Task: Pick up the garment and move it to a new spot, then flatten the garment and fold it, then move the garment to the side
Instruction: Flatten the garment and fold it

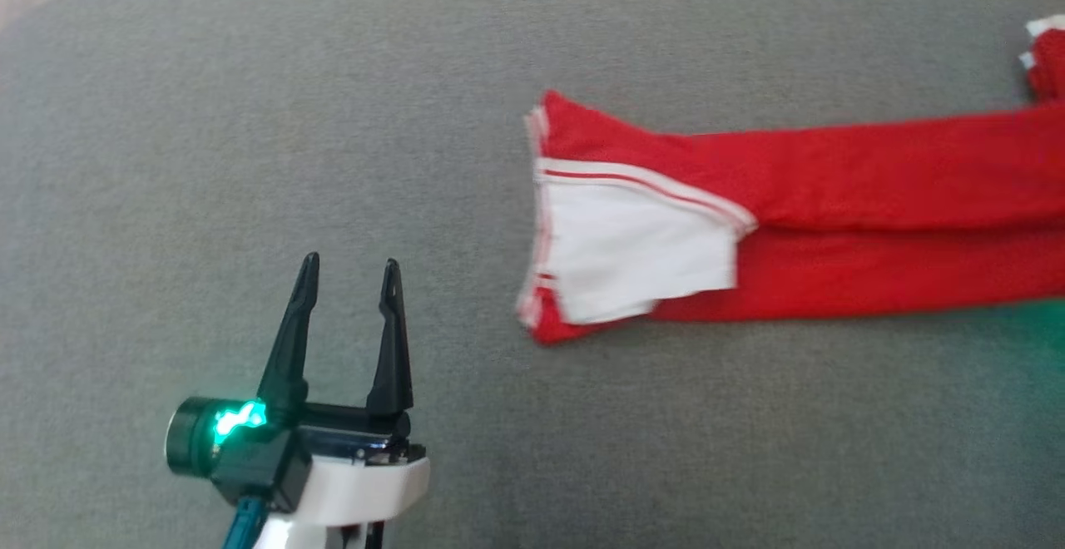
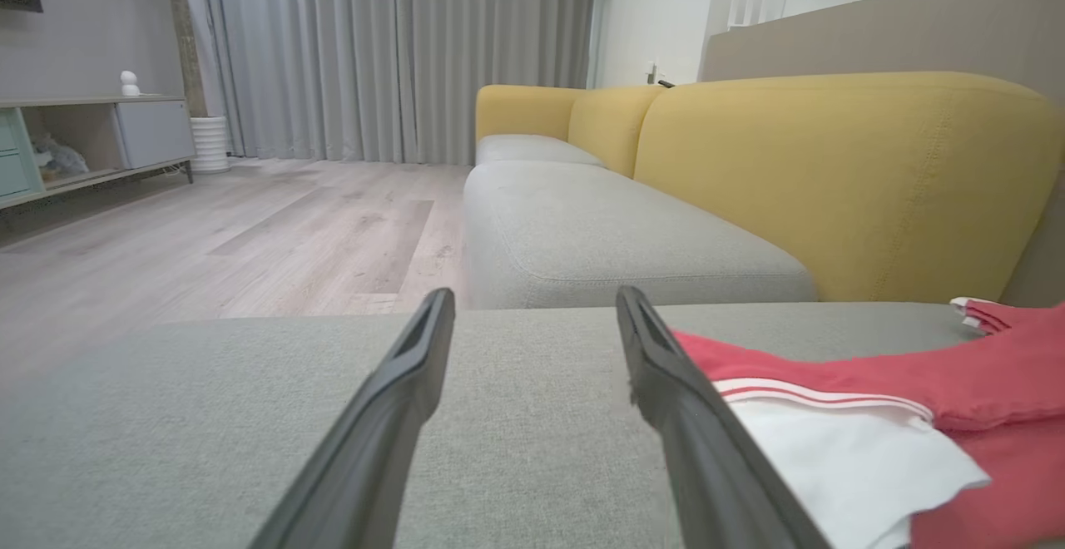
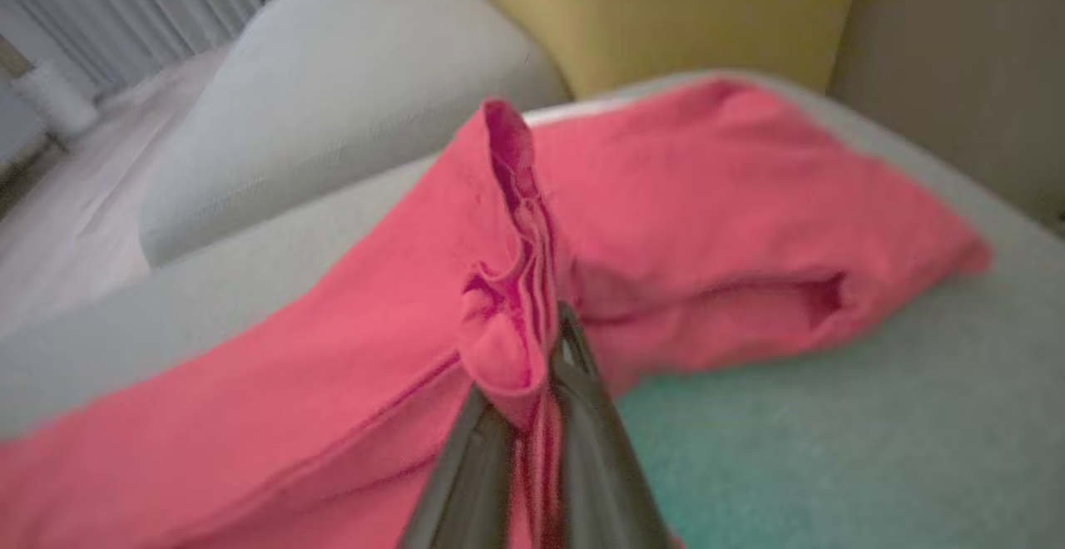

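The garment [image 1: 832, 175], soft red knit with a white panel [image 1: 632, 258] edged in thin red-and-white stripes, lies folded into a long flat band on the grey woven cushion [image 1: 250, 116]. It runs from the cushion's middle toward the right side. The left jaws stand wide and empty over bare weave nearer the front edge, their tapered dark fingers [image 1: 291, 341] apart from the white end. The right jaws are closed on a bunched, upright ridge of the red knit, the rest sagging in rumpled folds. A mustard padded backrest [image 2: 832, 175] rises beyond the far edge, toward the right
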Controlling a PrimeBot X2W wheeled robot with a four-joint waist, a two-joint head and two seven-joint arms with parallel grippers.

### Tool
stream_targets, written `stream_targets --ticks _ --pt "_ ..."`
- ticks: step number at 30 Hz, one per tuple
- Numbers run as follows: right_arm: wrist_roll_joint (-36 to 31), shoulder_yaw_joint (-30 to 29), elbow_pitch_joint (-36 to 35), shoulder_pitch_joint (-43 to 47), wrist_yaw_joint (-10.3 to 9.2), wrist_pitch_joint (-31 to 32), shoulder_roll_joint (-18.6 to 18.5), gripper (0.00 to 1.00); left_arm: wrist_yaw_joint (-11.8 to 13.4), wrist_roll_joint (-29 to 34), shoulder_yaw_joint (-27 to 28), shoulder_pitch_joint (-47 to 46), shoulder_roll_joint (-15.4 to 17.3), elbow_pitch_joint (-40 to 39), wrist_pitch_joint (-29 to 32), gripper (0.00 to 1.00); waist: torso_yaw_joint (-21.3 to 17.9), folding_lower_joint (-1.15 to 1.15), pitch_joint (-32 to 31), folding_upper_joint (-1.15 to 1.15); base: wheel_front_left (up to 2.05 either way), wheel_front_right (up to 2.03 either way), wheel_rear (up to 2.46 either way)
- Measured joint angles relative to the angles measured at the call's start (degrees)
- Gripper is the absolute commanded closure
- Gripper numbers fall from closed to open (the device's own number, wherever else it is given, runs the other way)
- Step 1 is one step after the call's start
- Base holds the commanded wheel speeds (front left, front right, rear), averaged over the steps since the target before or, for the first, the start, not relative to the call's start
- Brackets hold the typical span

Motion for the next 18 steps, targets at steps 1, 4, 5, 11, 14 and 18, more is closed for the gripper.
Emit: stream_targets --ticks 1,4,5,11,14,18 --pt "2.1 -1.1 -2.3 -0.4 0.0 1.3 -0.1 1.0 -0.1 0.0 0.1 0.0 0.0 0.1 0.0 0.0 -0.3 0.0 0.0 0.0 0.0 0.0 0.0" --pt "5.9 -1.4 -12.0 -1.1 0.0 5.9 0.9 1.0 -0.8 0.1 0.7 -0.1 -0.1 0.4 0.0 0.0 -1.1 0.0 0.1 0.0 0.0 0.0 0.0" --pt "7.1 -1.5 -15.3 -1.1 0.0 7.4 1.7 1.0 -0.9 0.1 0.8 -0.1 -0.1 0.5 0.0 0.0 -1.3 0.0 0.2 0.0 0.0 0.0 0.0" --pt "10.4 -0.8 -31.7 -0.9 0.0 16.0 9.8 1.0 -1.0 -0.1 0.5 -0.3 -0.1 1.3 0.0 0.0 -1.4 0.0 1.1 0.0 0.0 0.0 0.0" --pt "9.7 1.5 -35.9 -0.1 0.0 19.6 15.2 1.0 -0.9 -0.7 -0.8 -0.6 -0.1 1.5 0.0 0.0 -0.5 0.0 1.5 0.0 0.0 0.0 0.0" --pt "4.5 5.6 -38.3 0.3 0.0 22.6 20.6 1.0 -0.9 -1.7 -1.7 -1.6 -0.1 1.7 0.0 0.0 1.1 0.0 2.2 0.0 0.0 0.0 0.0"
